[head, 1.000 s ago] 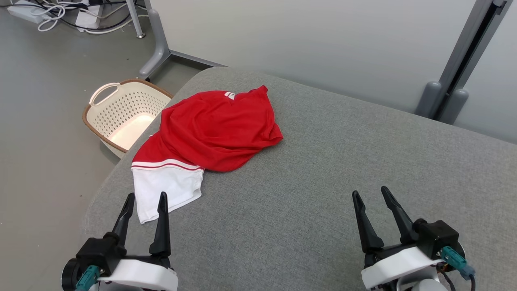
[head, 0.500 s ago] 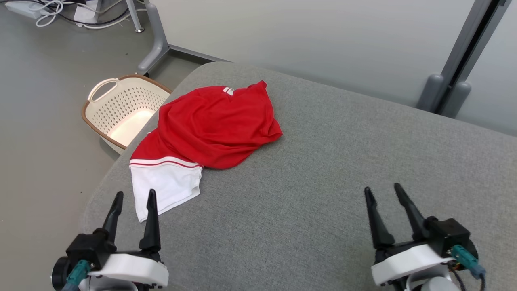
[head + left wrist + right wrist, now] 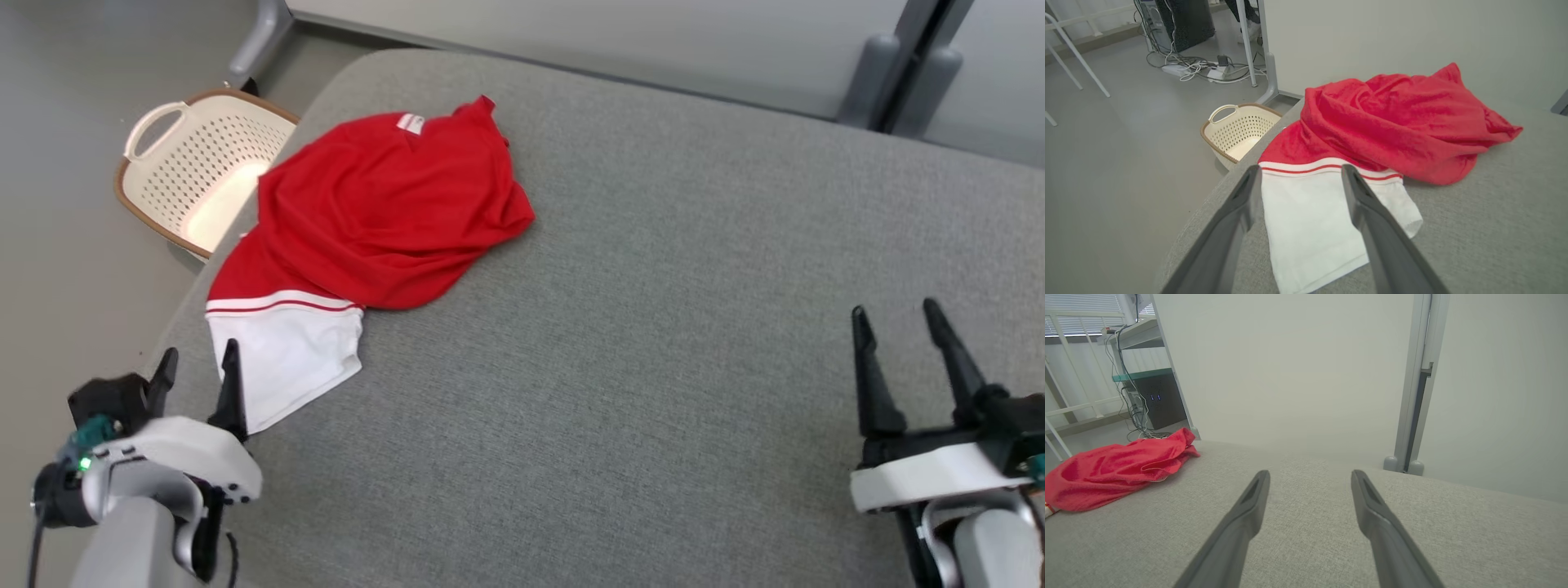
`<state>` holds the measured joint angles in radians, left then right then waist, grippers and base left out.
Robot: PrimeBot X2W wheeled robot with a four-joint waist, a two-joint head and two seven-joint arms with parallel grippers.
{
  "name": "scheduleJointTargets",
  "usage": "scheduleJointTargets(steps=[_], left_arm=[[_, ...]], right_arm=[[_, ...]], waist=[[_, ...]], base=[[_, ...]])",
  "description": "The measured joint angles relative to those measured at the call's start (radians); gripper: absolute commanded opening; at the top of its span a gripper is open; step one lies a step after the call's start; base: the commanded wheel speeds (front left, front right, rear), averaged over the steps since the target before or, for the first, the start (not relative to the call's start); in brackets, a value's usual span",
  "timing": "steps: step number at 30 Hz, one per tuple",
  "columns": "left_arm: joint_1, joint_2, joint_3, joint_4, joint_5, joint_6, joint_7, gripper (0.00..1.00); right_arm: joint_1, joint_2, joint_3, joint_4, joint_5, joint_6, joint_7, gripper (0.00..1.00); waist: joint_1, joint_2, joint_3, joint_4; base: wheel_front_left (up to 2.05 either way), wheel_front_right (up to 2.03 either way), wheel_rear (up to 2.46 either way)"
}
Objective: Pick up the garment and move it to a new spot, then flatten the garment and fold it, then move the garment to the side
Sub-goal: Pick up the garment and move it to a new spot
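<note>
A crumpled red garment [image 3: 384,212] with a white end piece [image 3: 286,363] and red stripe lies at the left edge of the grey cushioned surface [image 3: 653,327]. The left wrist view shows the garment [image 3: 1392,122] close ahead, and in the right wrist view it [image 3: 1114,469] sits far left. My left gripper [image 3: 196,363] hovers open at the near left, its fingertips just short of the white end; the same gripper [image 3: 1300,171] frames that white cloth without touching it. My right gripper [image 3: 894,314] is open at the near right over bare cushion, also seen as [image 3: 1310,475], with nothing between its fingers.
A cream perforated basket [image 3: 192,175] with a brown rim stands on the floor beyond the cushion's left edge, also seen as [image 3: 1237,130]. A pale wall and grey posts [image 3: 898,65] bound the far side. Cables and a power strip [image 3: 1200,69] lie on the floor.
The head camera has tilted down and shifted, so the whole scene sits higher and further left. Both grippers stay open; the left one has drawn outward to the left, the right one outward to the right.
</note>
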<state>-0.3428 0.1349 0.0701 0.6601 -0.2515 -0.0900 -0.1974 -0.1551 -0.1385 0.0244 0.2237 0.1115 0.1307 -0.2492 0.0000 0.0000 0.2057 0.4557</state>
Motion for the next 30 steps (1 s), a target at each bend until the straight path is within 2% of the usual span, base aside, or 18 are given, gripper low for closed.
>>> scheduleJointTargets(steps=[3,4,5,8,15,21,27,28,30], left_arm=[[-0.072,0.038,0.01,0.112,-0.008,0.003,0.051,1.0],[-0.072,0.038,0.01,0.112,-0.008,0.003,0.051,1.0],[-0.115,0.057,0.009,0.177,-0.013,-0.001,0.076,1.0],[-0.168,0.068,0.007,0.267,-0.033,-0.015,0.11,1.0],[-0.276,0.109,-0.007,0.438,-0.028,-0.006,0.157,1.0],[-0.336,0.123,-0.004,0.536,-0.055,-0.015,0.196,1.0],[-0.36,0.122,-0.002,0.572,-0.084,-0.029,0.217,0.99],[-0.362,0.121,-0.003,0.575,-0.089,-0.032,0.221,0.71],[-0.364,0.119,-0.006,0.579,-0.098,-0.033,0.229,0.0]], right_arm=[[-0.014,-0.019,-0.016,-0.046,-0.012,0.0,0.02,1.0],[-0.014,-0.019,-0.016,-0.046,-0.012,0.0,0.02,1.0],[-0.019,-0.022,-0.018,-0.074,-0.019,0.0,0.036,1.0],[-0.024,-0.026,-0.016,-0.109,-0.026,0.0,0.057,1.0],[-0.013,-0.047,-0.025,-0.146,-0.041,0.0,0.084,1.0],[-0.009,-0.055,-0.037,-0.175,-0.042,0.0,0.101,1.0],[-0.01,-0.058,-0.039,-0.186,-0.043,0.0,0.109,1.0],[-0.01,-0.058,-0.039,-0.187,-0.043,0.0,0.11,1.0],[-0.01,-0.058,-0.04,-0.188,-0.045,0.0,0.114,1.0]], waist=[[0.0,0.0,0.038,-0.016],[0.0,0.0,0.038,-0.016],[0.0,0.0,0.062,-0.028],[0.0,0.0,0.097,-0.047],[0.0,0.0,0.159,-0.084],[0.0,0.0,0.186,-0.1],[0.0,0.0,0.194,-0.102],[0.0,0.0,0.194,-0.102],[0.0,0.0,0.192,-0.101]], base=[[0.0,0.0,0.0],[0.0,0.0,0.0],[0.0,0.0,0.0],[0.0,0.0,0.0],[0.0,0.0,0.0],[0.0,0.0,0.0],[0.0,0.0,0.0],[0.0,0.0,0.0],[0.0,0.0,0.0]])
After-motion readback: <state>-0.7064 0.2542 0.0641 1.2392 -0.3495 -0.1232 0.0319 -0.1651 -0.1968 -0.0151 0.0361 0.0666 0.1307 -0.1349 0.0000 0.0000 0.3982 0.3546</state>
